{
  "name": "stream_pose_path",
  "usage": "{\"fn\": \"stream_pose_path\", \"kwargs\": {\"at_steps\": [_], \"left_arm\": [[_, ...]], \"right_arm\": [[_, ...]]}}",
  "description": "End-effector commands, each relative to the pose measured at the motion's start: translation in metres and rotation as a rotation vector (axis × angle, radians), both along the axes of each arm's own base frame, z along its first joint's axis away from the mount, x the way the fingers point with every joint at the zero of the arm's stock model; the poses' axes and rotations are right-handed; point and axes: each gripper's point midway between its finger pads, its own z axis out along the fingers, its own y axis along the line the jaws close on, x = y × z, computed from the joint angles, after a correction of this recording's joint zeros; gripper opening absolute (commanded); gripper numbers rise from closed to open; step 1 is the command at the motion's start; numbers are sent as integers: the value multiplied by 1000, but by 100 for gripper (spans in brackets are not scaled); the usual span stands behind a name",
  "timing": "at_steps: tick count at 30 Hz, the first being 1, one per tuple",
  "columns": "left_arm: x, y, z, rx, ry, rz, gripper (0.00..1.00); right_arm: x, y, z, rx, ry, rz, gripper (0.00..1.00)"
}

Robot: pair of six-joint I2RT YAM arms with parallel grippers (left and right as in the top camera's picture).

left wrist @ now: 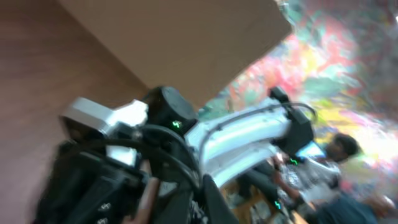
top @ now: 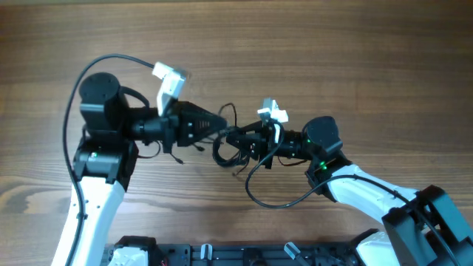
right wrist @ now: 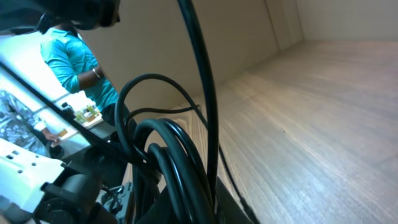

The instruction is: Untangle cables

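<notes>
The cables (top: pixel 222 153) are a small bunch of thin black wires held off the wooden table between my two grippers, with loose ends curling up and to the left. My left gripper (top: pixel 219 127) comes in from the left, its jaws narrowed onto the bunch. My right gripper (top: pixel 239 140) comes in from the right, tip to tip with the left one. In the right wrist view the looped cables (right wrist: pixel 166 149) run through my right jaws (right wrist: pixel 198 200). The left wrist view is blurred; my left jaws (left wrist: pixel 186 200) show dark strands between them.
The wooden table (top: pixel 369 66) stretches all round. The right arm's own thicker black cable (top: pixel 270 199) loops down toward the front. The right arm's white body (left wrist: pixel 236 140) shows near the middle of the left wrist view. A dark rail (top: pixel 222 255) lies along the front edge.
</notes>
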Motion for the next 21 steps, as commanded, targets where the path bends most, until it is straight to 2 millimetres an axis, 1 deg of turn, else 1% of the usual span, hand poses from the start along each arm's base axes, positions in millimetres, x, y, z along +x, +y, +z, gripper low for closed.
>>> {"fn": "stream_pose_path", "kwargs": {"at_steps": [1, 2, 3, 5, 7, 9, 10, 11, 12, 13, 15, 16, 17, 18, 20, 21], "left_arm": [[36, 42, 12, -3, -11, 226, 4], [47, 64, 19, -14, -4, 308, 4], [54, 78, 22, -21, -1, 360, 4], [68, 119, 28, -33, 7, 509, 4], [74, 142, 26, -35, 22, 588, 4], [80, 164, 20, -46, 78, 679, 4], [82, 169, 16, -52, 115, 709, 7], [84, 171, 12, -56, 141, 723, 12], [85, 171, 9, -57, 166, 731, 17], [86, 170, 5, -59, 194, 731, 24], [85, 159, 1, -55, 211, 695, 34], [82, 145, 1, -29, 146, 640, 38], [77, 130, 2, -7, 82, 575, 46], [73, 117, 0, 11, 30, 525, 51], [67, 87, -10, 56, -78, 424, 66], [72, 75, -23, 97, -89, 428, 70]], "right_arm": [[-2, 2, -14, -38, 86, 25, 14], [-2, -1, -21, -58, 122, 24, 13], [-1, -3, -25, -68, 142, 22, 14], [4, -9, -32, -84, 180, 5, 14], [5, -12, -32, -82, 183, 4, 14], [6, -13, -32, -81, 184, 5, 14], [5, -13, -31, -80, 184, 8, 14], [5, -13, -31, -80, 183, 9, 13], [5, -13, -31, -80, 183, 9, 13], [5, -13, -31, -80, 184, 8, 12], [4, -13, -31, -80, 183, 15, 11], [0, -12, -30, -76, 176, 41, 11], [-5, -12, -28, -72, 170, 74, 11], [-10, -11, -27, -69, 171, 102, 11], [-19, -11, -26, -64, 174, 151, 10], [-21, -11, -25, -63, 174, 163, 9]]}}
